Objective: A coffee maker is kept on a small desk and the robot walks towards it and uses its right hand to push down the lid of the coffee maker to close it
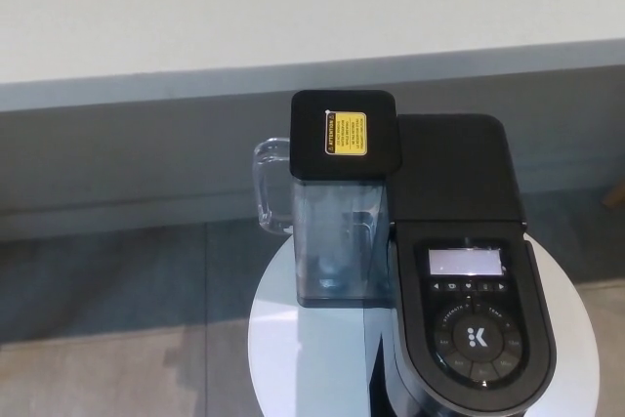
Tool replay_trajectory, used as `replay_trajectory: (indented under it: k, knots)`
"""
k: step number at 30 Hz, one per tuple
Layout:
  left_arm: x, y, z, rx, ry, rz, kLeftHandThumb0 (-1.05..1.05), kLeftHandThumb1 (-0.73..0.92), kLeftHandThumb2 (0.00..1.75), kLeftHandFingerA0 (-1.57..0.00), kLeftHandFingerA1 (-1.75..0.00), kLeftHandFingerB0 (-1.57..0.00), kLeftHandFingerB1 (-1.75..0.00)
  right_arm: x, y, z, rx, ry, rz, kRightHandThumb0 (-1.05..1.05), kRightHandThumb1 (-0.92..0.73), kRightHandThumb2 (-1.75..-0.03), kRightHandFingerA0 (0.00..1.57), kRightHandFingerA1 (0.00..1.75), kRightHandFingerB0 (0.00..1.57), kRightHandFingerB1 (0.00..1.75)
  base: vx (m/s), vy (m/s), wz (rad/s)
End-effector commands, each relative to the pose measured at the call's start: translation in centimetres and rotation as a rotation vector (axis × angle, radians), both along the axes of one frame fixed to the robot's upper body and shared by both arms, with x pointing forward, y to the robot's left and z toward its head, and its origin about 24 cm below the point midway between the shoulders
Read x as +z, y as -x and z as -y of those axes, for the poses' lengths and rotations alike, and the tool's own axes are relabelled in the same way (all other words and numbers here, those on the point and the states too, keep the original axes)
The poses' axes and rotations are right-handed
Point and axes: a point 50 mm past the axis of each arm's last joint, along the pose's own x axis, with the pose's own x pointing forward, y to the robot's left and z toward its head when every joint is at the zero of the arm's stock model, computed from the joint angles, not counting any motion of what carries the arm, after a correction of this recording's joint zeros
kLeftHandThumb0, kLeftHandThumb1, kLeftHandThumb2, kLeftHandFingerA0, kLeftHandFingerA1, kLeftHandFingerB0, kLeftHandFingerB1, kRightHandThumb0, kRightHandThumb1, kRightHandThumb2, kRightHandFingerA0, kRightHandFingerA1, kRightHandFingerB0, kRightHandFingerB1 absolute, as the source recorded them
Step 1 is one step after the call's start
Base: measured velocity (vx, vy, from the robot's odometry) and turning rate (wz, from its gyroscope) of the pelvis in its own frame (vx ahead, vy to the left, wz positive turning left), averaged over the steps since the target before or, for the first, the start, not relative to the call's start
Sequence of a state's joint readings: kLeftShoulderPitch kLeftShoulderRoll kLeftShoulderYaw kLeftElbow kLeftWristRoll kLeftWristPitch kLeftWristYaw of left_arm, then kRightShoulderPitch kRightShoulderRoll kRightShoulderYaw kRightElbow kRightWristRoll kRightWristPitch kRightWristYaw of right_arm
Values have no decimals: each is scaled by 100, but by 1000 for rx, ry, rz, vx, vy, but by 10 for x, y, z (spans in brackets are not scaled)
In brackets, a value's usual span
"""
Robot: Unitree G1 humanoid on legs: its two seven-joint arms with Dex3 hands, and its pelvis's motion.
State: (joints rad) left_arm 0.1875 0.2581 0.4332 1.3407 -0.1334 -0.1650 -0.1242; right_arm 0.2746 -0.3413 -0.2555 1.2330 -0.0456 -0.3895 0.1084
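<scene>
A black coffee maker (459,241) stands on a small round white desk (303,349). Its lid (476,324) faces up at me, showing a lit display and a ring of buttons, and lies low over the body. On the machine's left side sits a clear water tank (337,241) with a handle and a black cap (344,134) bearing a yellow sticker. Neither of my hands shows in the head view.
Behind the desk runs a grey baseboard (146,144) under a white wall (293,7). Grey floor tiles (107,339) lie to the left of the desk. A brown object (615,192) pokes in at the right edge.
</scene>
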Motion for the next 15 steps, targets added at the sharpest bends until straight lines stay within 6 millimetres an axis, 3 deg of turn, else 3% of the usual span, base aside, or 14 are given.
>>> replay_trajectory:
  k: [1, 2, 3, 4, 6, 7, 11, 12, 13, 15]
  knots:
    - [1, 1, -1, -4, 8, 3, -78, 64, 60, -19, -41, -29, -30, 4, -1, 6, 2, 19, 10, -80, -72, -66, 11, 36, 1, 18, 0, 0, 0]
    - [1, 1, 0, -11, 8, 5, -78, 64, 61, -20, -41, -29, -30, 4, -1, 5, 0, 14, 7, -77, -72, -65, 11, 35, 1, 18, 0, 0, 0]
    - [1, 1, 0, -6, 11, 7, -78, 63, 60, -19, -41, -29, -30, 3, -1, 5, -9, 3, 11, -86, -61, -97, 7, 34, 6, 11, 0, 0, 0]
    - [1, 1, 0, -7, 13, 6, -78, 64, 60, -19, -41, -28, -30, 3, -1, 5, -10, 3, 12, -85, -61, -98, 8, 40, 0, 13, 0, 0, 0]
    - [0, 1, 0, -10, 10, 2, -76, 64, 60, -21, -42, -27, -30, 3, 0, 4, -7, 8, 8, -79, -58, -95, 8, 47, 3, 20, 0, 0, 0]
    - [0, 1, 0, -10, 14, 3, -77, 64, 60, -20, -41, -25, -29, 3, 0, 4, -7, 5, 7, -77, -74, -60, 12, 35, 3, 19, 0, 0, 0]
    - [0, 1, 1, -17, 15, 1, -75, 64, 60, -24, -39, -25, -29, 3, 0, 4, -13, -10, 14, -72, -73, -61, 12, 36, 3, 23, 0, 0, 0]
    - [-1, 1, 2, -22, 17, 0, -74, 64, 60, -25, -40, -24, -29, 3, 2, 4, -21, -18, 22, -80, -56, -92, 7, 42, 0, 16, 0, 0, 0]
    - [-1, 0, 2, -25, 17, 1, -75, 51, 86, -20, -49, -17, -41, 3, 2, 4, -25, -18, 25, -79, -54, -92, 9, 45, 0, 17, 0, 0, 0]
    - [-1, -1, 2, -30, 18, 1, -74, 49, 86, -19, -50, -15, -41, 3, 1, 4, -9, -10, 23, -79, -54, -93, 10, 48, 0, 19, 0, 0, 0]
